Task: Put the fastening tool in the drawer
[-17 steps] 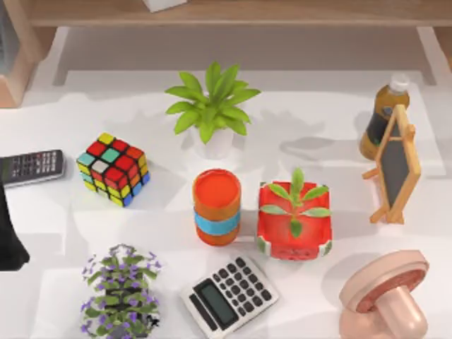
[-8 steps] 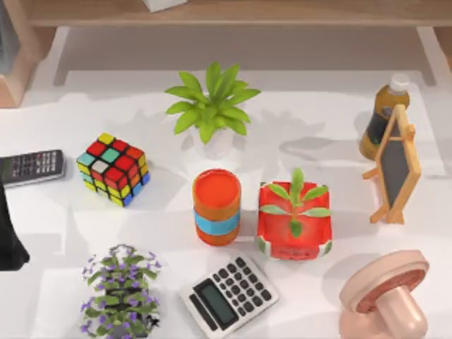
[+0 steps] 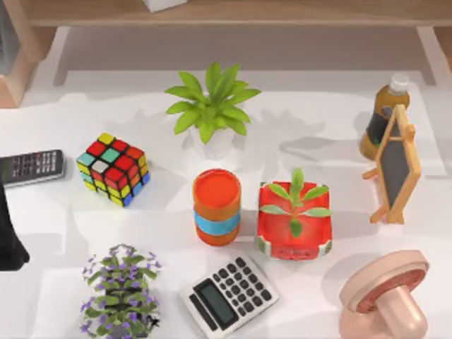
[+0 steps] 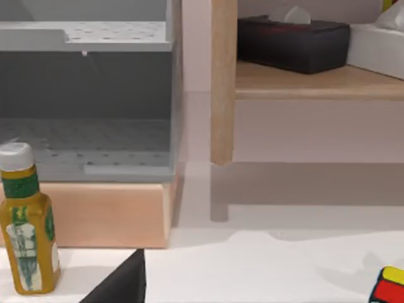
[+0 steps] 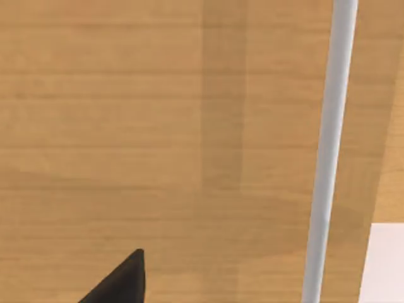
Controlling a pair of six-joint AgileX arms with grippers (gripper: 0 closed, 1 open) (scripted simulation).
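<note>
The left claw (image 4: 121, 284) sits at the table's (image 3: 56, 233) left edge, close to the remote (image 3: 32, 167), with the colour cube (image 3: 113, 168) farther to its right. Ahead of it stand a yellow bottle (image 4: 26, 230) and the grey drawer (image 4: 95, 82). The right claw (image 5: 121, 283) faces wooden boards. Whether either claw is spread or pressed together I cannot tell, nor where the fastening tool lies

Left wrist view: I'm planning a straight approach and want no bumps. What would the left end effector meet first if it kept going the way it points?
Probably the grey open drawer on its wooden base, though depth is unclear. The yellow bottle stands nearer, off to one side.
</note>
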